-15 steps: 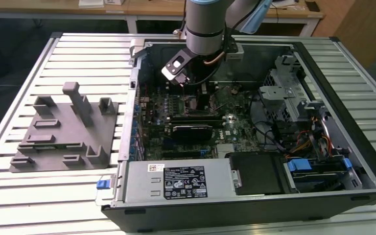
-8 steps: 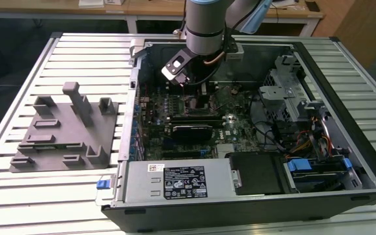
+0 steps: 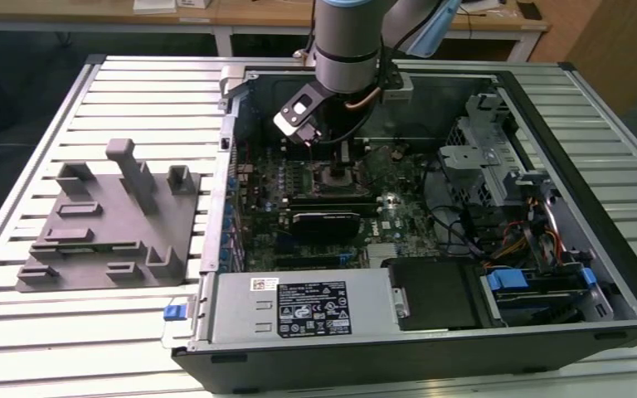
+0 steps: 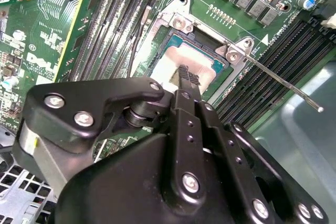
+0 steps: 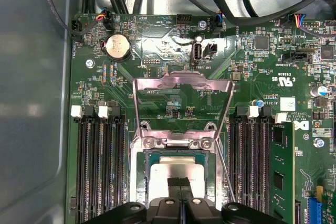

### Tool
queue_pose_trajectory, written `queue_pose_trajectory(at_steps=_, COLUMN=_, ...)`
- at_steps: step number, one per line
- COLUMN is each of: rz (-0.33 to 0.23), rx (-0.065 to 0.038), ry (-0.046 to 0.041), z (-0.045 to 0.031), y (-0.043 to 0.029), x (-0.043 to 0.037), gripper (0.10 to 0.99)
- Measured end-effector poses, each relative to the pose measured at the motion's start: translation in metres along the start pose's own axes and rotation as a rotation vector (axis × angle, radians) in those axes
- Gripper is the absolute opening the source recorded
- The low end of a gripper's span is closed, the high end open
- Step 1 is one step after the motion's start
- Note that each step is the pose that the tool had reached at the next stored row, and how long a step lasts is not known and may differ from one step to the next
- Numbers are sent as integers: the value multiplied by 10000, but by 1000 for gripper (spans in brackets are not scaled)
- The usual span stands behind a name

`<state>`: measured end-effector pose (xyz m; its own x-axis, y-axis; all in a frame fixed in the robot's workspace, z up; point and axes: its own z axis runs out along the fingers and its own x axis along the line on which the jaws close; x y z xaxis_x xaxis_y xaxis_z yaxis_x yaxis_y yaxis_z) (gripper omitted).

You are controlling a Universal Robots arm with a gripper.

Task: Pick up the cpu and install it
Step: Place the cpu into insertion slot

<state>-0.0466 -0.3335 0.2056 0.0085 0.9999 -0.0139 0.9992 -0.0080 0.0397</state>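
Arm (image 3: 347,50) points straight down into the open case (image 3: 626,274), with the gripper (image 4: 188,77) directly over the socket (image 5: 140,153). Fingers are pinched narrow with nothing between them, tips at the cpu (image 4: 170,65) top. The cpu lies flat inside the socket; the load plate (image 5: 181,94) stands open at the socket's edge. Printed sticker (image 3: 311,308) on the case's metal box, away from the socket.

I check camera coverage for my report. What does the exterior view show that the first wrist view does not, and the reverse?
Exterior view: the grey fixture block on the slatted table. First wrist view: the cpu lying in its socket, the raised load plate, a coin battery. Both: the gripper over the motherboard.
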Motion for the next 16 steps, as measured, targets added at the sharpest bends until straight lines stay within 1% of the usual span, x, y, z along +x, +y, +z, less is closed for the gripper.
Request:
queue_pose_trajectory(at_steps=7, rz=0, rx=0, ry=1, z=1, y=0, x=0, gripper=106)
queue_pose_trajectory(at_steps=11, rz=0, rx=0, ry=12, z=38, y=-1, x=1, gripper=106)
queue_pose_trajectory(at_steps=16, rz=0, rx=-1, ry=14, z=56, y=-2, x=1, gripper=106)
